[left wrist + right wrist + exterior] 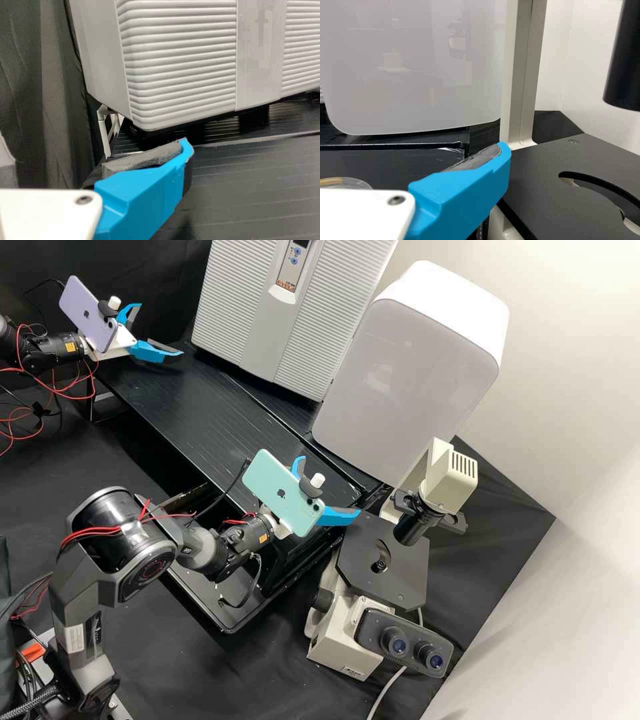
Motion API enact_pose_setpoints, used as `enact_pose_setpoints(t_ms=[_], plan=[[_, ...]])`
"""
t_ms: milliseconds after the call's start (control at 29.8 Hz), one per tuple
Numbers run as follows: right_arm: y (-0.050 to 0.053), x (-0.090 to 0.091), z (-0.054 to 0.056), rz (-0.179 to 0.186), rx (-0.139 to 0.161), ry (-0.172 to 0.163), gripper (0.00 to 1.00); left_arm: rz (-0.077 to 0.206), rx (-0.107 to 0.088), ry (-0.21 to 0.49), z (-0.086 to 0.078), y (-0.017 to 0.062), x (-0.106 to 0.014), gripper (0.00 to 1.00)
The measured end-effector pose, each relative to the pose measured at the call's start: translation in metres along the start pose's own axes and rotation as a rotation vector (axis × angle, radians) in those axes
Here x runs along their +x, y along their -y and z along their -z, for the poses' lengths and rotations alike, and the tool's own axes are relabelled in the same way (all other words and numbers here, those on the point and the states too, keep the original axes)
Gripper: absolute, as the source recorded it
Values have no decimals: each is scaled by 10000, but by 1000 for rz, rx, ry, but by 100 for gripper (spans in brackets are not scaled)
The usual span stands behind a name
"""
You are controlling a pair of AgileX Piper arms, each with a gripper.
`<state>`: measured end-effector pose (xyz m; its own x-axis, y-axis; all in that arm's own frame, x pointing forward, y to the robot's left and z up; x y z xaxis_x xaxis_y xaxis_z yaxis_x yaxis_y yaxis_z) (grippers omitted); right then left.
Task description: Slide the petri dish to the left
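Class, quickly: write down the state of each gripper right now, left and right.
Left white gripper with blue fingers: open, holding nothing.
Right white gripper with blue fingers: open, holding nothing.

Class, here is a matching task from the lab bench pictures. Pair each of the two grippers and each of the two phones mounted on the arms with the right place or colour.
Column one
1. left gripper
2. right gripper
3. phone on the left arm
4. phone on the right arm

Column two
A. mint green
B. near the ribbed white machine
C. purple
D. at the edge of the black microscope stage

Pairs: 1-B, 2-D, 3-C, 4-A
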<state>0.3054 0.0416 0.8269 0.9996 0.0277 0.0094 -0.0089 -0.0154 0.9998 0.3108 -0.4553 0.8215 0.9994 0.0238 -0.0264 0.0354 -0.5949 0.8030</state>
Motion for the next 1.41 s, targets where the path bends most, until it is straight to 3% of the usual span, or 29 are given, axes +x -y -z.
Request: enact_pose_setpoints(t_ms=[336,503,772,906,1007,1241,1409], plan=[[1,-5,-1,-3,0,-3,100,0,0,0,0,0,0,100],[18,-127,-6,-2,4,-15,100,0,0,0,0,0,0,100],[82,-423,117,5,50,-146,100,0,0,0,0,0,0,100],[131,-524,101,3,59,-175,100,0,0,0,0,0,0,100],[176,-546,56,10,62,-169,100,0,0,0,0,0,0,100],[309,-550,-79,63,64,-114,100,0,0,0,0,0,0,100],[341,-571,-104,77,65,-101,100,0,0,0,0,0,0,100]])
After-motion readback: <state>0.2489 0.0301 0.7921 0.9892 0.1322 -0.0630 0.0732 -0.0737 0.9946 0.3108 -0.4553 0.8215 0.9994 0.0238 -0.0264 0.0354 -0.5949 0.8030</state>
